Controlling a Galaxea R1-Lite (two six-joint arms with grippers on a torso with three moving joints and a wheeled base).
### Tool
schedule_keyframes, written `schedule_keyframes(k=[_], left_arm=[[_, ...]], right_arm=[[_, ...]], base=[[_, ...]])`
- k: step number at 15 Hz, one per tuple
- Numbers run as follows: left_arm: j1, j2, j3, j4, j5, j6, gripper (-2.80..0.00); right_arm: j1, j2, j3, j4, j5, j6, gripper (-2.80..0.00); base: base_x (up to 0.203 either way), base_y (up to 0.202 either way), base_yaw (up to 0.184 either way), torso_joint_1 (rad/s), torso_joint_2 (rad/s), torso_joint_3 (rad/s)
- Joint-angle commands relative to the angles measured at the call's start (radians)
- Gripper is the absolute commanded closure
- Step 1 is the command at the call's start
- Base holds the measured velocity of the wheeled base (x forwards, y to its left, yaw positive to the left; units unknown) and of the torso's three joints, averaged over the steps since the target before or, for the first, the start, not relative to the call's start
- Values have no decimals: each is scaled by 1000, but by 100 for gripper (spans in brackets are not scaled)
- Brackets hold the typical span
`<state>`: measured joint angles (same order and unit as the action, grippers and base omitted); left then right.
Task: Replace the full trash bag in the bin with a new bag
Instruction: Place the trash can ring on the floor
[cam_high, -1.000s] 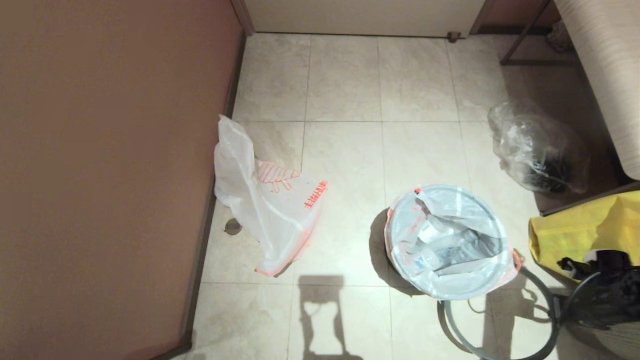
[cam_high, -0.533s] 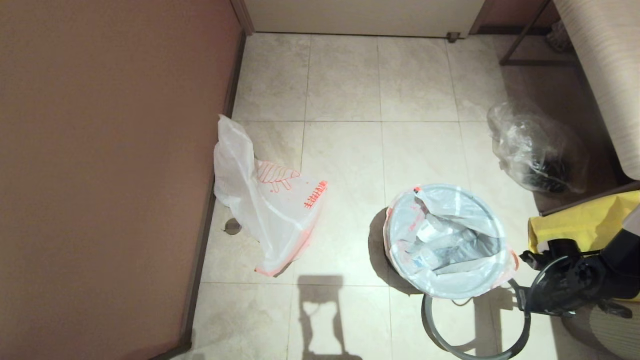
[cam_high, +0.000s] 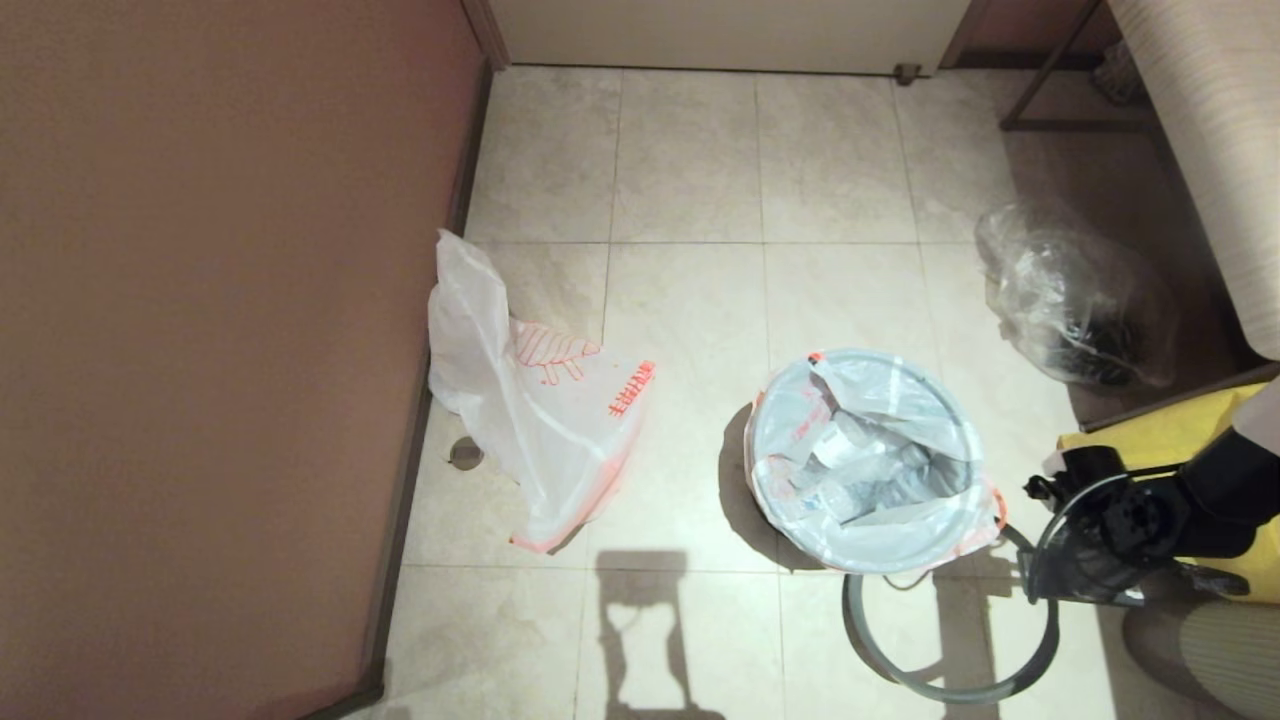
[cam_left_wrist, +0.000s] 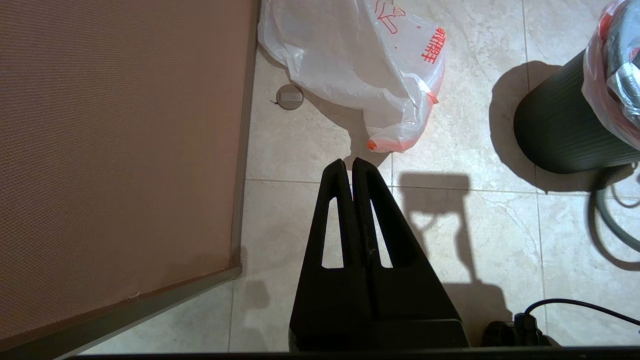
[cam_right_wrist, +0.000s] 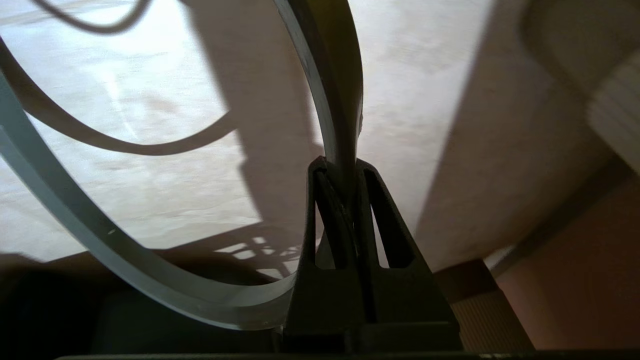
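The black bin (cam_left_wrist: 560, 130) stands on the tiled floor, and the full trash bag (cam_high: 865, 460) lines it, with bottles showing inside and its edge folded over the top. The grey rim ring (cam_high: 950, 685) is off the bin and hangs low beside its near right side. My right gripper (cam_high: 1035, 585) is shut on that ring (cam_right_wrist: 330, 100). The new bag (cam_high: 540, 410) lies limp by the left wall. My left gripper (cam_left_wrist: 348, 162) is shut and empty above the floor, just short of the new bag (cam_left_wrist: 360, 65).
A clear bag with dark contents (cam_high: 1075, 300) sits at the back right. A yellow sack (cam_high: 1150, 445) is beside my right arm. A brown wall (cam_high: 200, 350) runs down the left, with a floor drain (cam_high: 465, 453) at its foot.
My right gripper has carried the grey ring leftward, closer to the bin. The bin with the full bag has shifted a little left and farther away.
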<state>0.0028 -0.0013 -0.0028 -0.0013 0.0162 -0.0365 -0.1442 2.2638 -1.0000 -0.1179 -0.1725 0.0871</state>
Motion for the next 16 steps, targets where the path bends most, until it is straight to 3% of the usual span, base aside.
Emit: schedule_keyframes(k=[1, 5, 6, 12, 16], left_arm=[[0, 1, 0, 0, 1, 0, 0], [0, 1, 0, 0, 1, 0, 0], [0, 1, 1, 0, 1, 0, 0], [0, 1, 0, 0, 1, 0, 0], [0, 1, 0, 0, 1, 0, 0]], right_arm=[[-97, -5, 19, -1, -7, -42, 0], [-142, -44, 117, -57, -7, -91, 0], [-136, -46, 128, -82, -5, -90, -280], [-123, -126, 193, -100, -7, -77, -280], [-95, -322, 236, -46, 32, -25, -280]], base=[[0, 0, 0, 0, 0, 0], [0, 0, 0, 0, 0, 0], [0, 0, 0, 0, 0, 0], [0, 0, 0, 0, 0, 0], [0, 0, 0, 0, 0, 0]])
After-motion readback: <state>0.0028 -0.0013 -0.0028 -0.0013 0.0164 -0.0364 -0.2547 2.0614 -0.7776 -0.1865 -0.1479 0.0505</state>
